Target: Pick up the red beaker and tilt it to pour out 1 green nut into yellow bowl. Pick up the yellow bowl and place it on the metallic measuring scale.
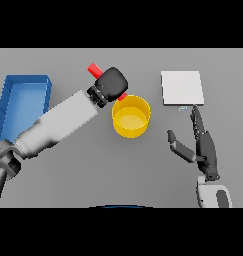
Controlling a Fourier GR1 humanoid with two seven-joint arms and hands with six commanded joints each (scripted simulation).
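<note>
My left hand [112, 83] is shut on the red beaker [95, 69], holding it tilted above the far left rim of the yellow bowl [131, 117]. Red ends of the beaker poke out on both sides of the hand; most of it is hidden. The bowl stands on the table's middle, and I cannot make out a nut inside it. The metallic measuring scale [182, 88] is a pale square plate at the back right. My right hand [202, 145] rests open on the table, right of the bowl and just in front of the scale.
A blue tray [22, 102] lies at the left side of the table, beside my left forearm. The grey table [118, 170] stretches in front of the bowl.
</note>
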